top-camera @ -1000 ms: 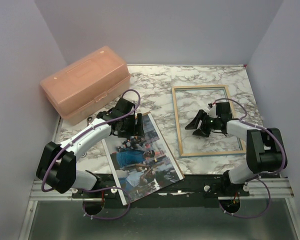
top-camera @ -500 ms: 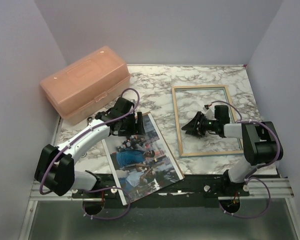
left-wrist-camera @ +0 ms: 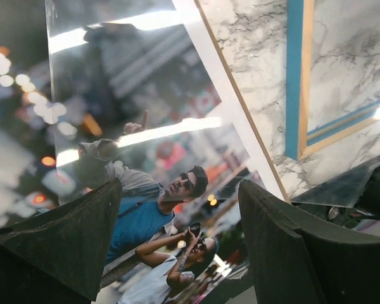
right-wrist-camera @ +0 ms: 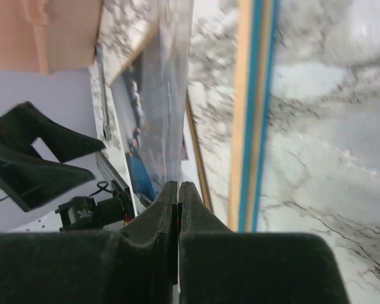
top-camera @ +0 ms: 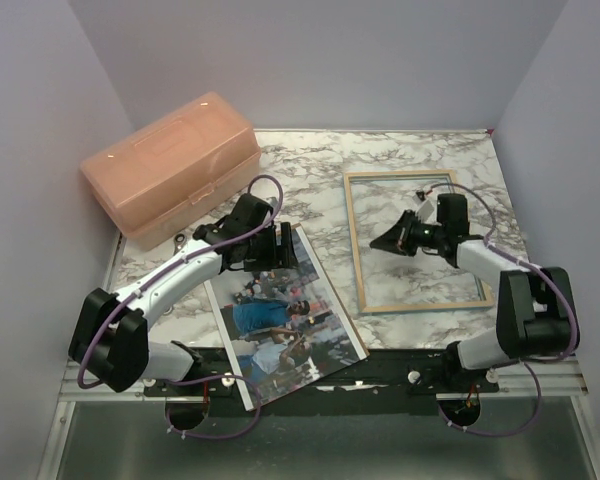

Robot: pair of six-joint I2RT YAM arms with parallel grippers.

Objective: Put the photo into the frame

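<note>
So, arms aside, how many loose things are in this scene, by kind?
photo: 1
frame: 1
pink lidded box: 1
clear pane: 1
small metal tool: 1
Total: 5

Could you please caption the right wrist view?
Right pincer shut on a thin clear sheet beside the frame.

top external: high behind the near edge, facing down on the whole grey-veined white marble table (top-camera: 310, 165) | left wrist: close over the glossy colour street photo (left-wrist-camera: 145, 209) | right wrist: low, close, sighting along a thin clear sheet (right-wrist-camera: 171, 95); shared by both wrists: the thin blue-faced wooden frame (left-wrist-camera: 296, 76) (right-wrist-camera: 259, 114)
</note>
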